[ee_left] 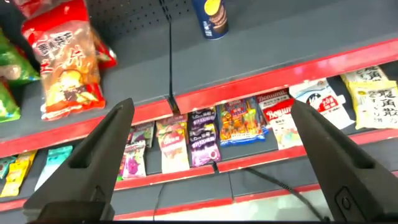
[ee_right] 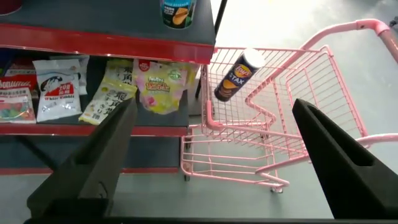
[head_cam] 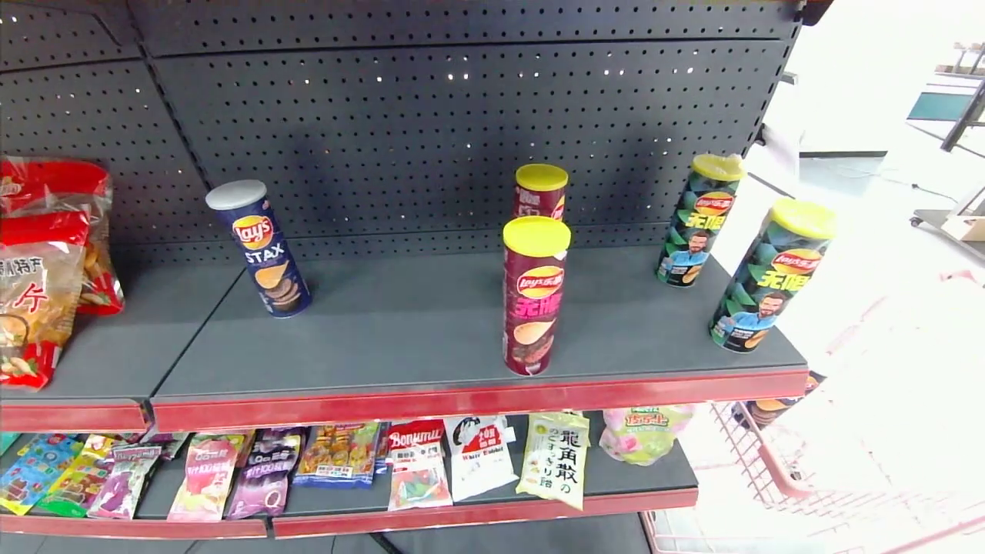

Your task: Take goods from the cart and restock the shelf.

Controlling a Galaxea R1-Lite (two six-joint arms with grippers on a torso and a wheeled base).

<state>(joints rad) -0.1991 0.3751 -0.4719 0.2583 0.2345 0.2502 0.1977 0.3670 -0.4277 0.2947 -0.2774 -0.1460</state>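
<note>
Shelf (head_cam: 400, 338), dark grey with a red front lip, carries upright chip cans (head_cam: 532, 296). The pink wire cart (ee_right: 364, 25) stands beside its right end, one dark can (ee_right: 239, 74) lying inside. Left fingers (ee_left: 93, 162) and right fingers (ee_right: 336, 155) are spread wide, holding nothing.

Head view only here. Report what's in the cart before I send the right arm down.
Observer: One dark blue can with a white lid lies tilted inside the pink cart. I see nothing else in the part of the basket that shows.
Operator: Give me the right gripper's state.
Observer: The right gripper is open and holds nothing. It is outside the basket, with the can beyond its fingers.
</note>
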